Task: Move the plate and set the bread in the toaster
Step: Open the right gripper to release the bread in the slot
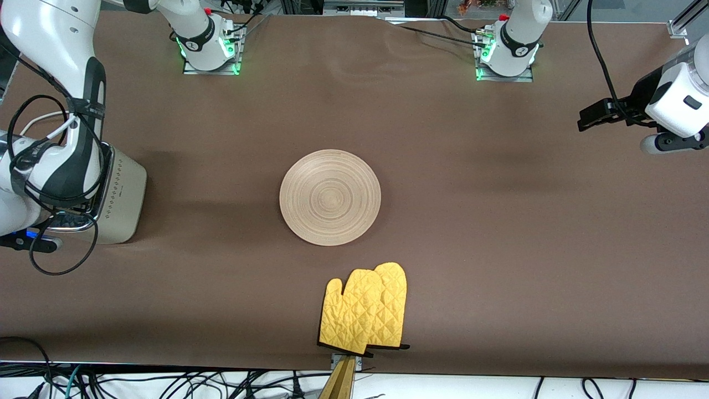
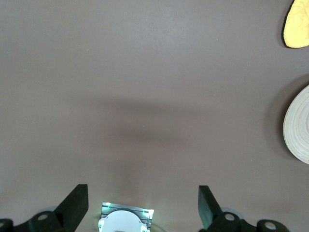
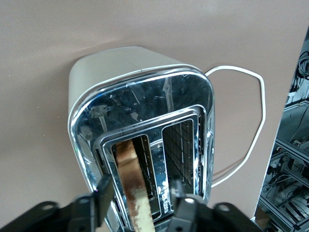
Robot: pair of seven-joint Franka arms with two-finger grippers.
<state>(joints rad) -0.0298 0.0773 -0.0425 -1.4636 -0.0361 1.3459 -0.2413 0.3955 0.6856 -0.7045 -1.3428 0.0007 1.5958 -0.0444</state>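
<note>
The cream toaster (image 1: 123, 199) stands at the right arm's end of the table, largely covered by the right arm in the front view. In the right wrist view its chrome top (image 3: 145, 101) shows two slots. The bread (image 3: 131, 174) stands on edge in one slot; the other slot (image 3: 181, 145) holds nothing. My right gripper (image 3: 140, 186) hovers over that slot, open, with a gap between each finger and the slice. The wooden plate (image 1: 330, 197) lies flat mid-table, its rim (image 2: 299, 128) in the left wrist view. My left gripper (image 1: 588, 118) waits open and holds nothing (image 2: 143, 193), over the left arm's end.
A pair of yellow oven mitts (image 1: 365, 313) lies nearer the front camera than the plate, at the table's edge; one tip (image 2: 297, 26) shows in the left wrist view. The toaster's white cord (image 3: 251, 125) loops on the cloth beside it.
</note>
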